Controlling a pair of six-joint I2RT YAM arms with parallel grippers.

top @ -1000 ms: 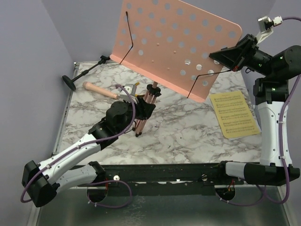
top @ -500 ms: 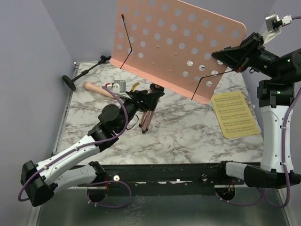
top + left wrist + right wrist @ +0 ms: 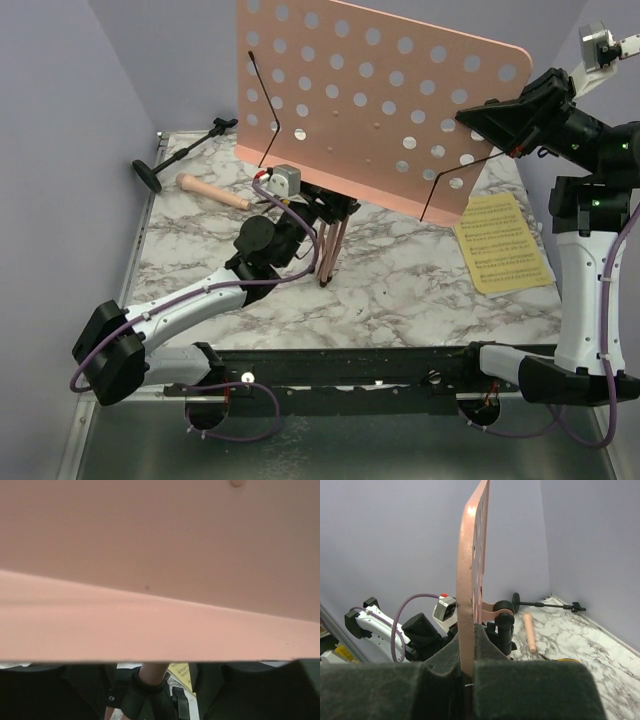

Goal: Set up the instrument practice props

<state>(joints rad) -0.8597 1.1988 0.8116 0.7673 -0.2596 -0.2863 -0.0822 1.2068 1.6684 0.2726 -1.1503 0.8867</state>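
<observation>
The right gripper (image 3: 468,650), clamped on the edge of the pink music stand (image 3: 380,110), has tipped it nearly upright at mid-table (image 3: 400,290). The left gripper (image 3: 325,205), jaws apart, straddles the shaft (image 3: 152,670) above folded legs (image 3: 330,250) yet to be spread.

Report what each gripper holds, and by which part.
Right gripper: shut on the music stand, pinching its perforated desk's side edge. Left gripper: open around the stand's pole below the desk, holding nothing.
</observation>
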